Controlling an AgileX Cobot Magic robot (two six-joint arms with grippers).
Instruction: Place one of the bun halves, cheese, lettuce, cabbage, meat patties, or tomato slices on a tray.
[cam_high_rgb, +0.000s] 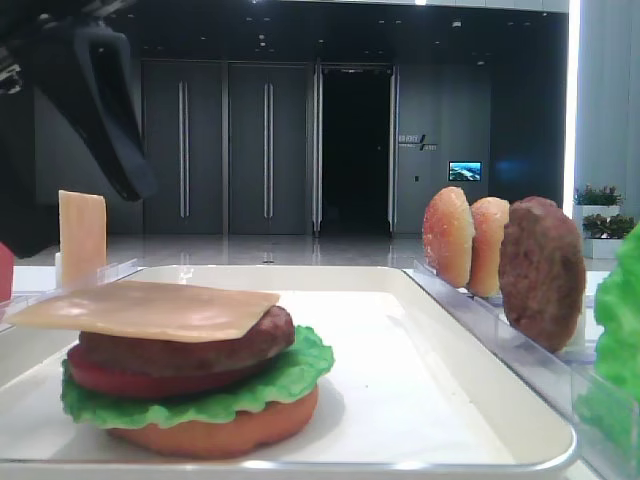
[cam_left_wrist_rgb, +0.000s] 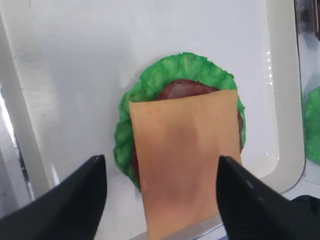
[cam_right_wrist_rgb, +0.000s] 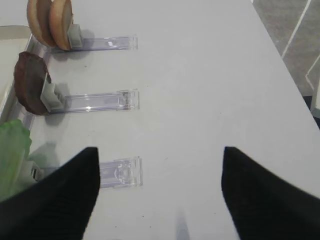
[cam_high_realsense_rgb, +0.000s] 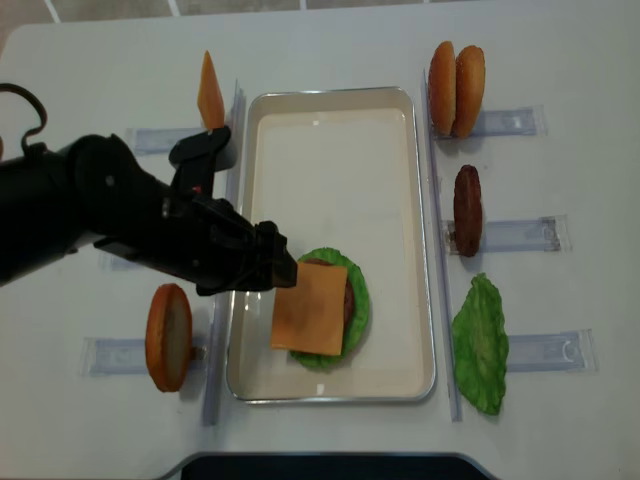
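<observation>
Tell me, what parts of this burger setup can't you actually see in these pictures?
- Bottom bun half: hidden in both overhead views by the lettuce and cheese above.
- Tomato slice: only a red edge shows in the low side view.
- Right gripper: absent from the realsense overhead view; only its open dark fingers show in its wrist view.
- Left gripper: cut off by the left wrist view's bottom edge.

We note the left arm (cam_high_realsense_rgb: 90, 215) is matte black and bulky, with a thin black cable loop (cam_high_realsense_rgb: 30, 105); fingers (cam_left_wrist_rgb: 65, 200) black, wedge-shaped, finely ribbed.
</observation>
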